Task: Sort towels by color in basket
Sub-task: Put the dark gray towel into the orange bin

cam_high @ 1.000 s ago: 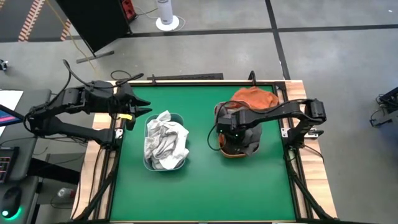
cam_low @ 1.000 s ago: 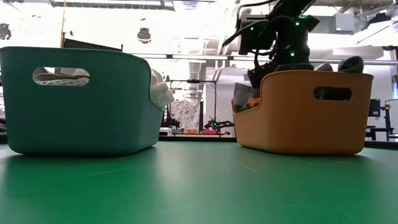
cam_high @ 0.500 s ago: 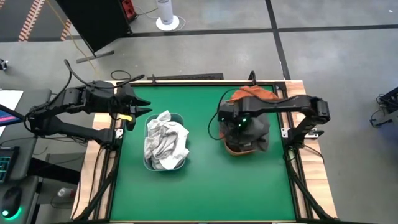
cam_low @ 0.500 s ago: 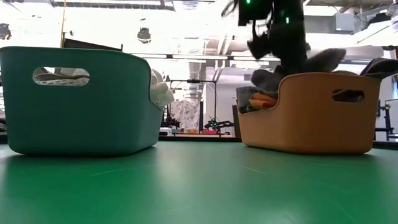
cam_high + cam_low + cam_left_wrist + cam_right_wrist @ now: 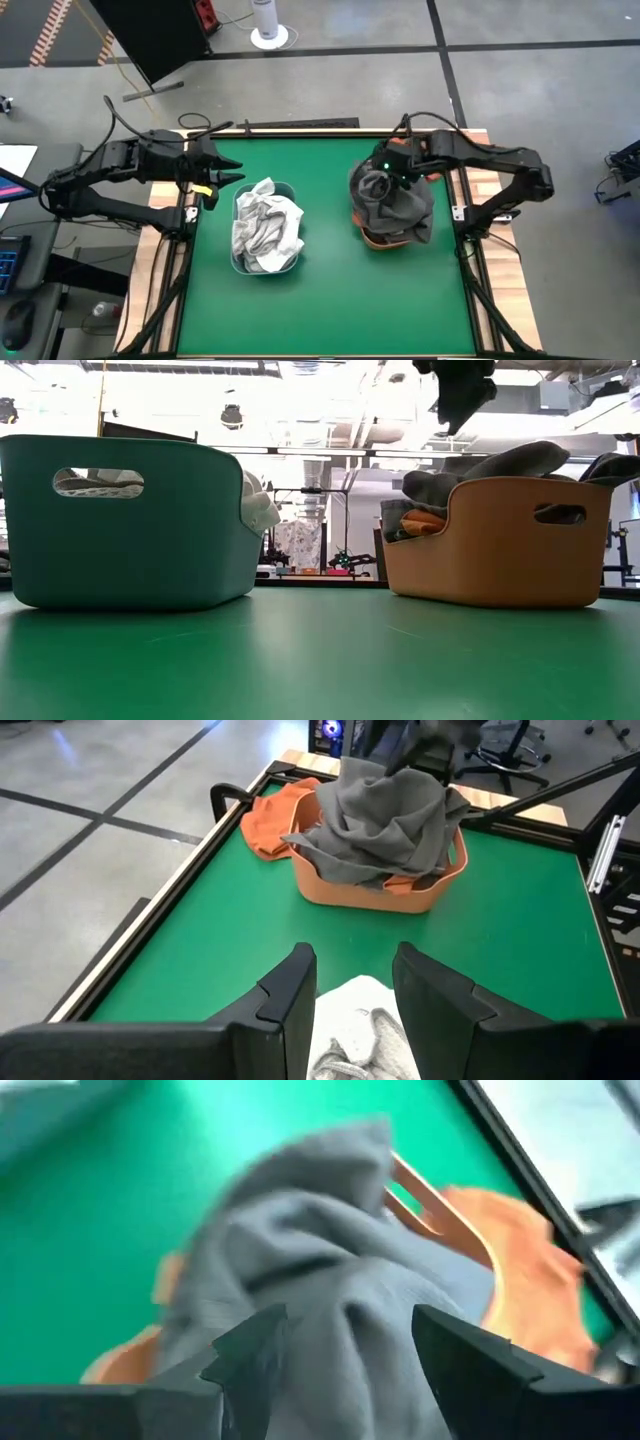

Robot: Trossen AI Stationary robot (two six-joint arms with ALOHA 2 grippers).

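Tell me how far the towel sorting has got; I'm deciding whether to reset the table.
Done: white and patterned towels fill the teal basket; a dark grey towel is draped over the orange basket. In hand: nothing; the right gripper is open above that basket, the left gripper holds nothing at the table's left edge. Left: a rust-orange towel lies behind the orange basket.

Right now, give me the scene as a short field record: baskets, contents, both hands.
teal basket: left half of the green table, holds white towels
orange basket: right half of the table, dark grey towel heaped on top and spilling over the rim
rust-orange towel: lying on the table beside the orange basket, partly over its rim
right hand: open, empty, above the orange basket over the dark grey towel
left hand: at the table's left edge, empty, pointing across the teal basket
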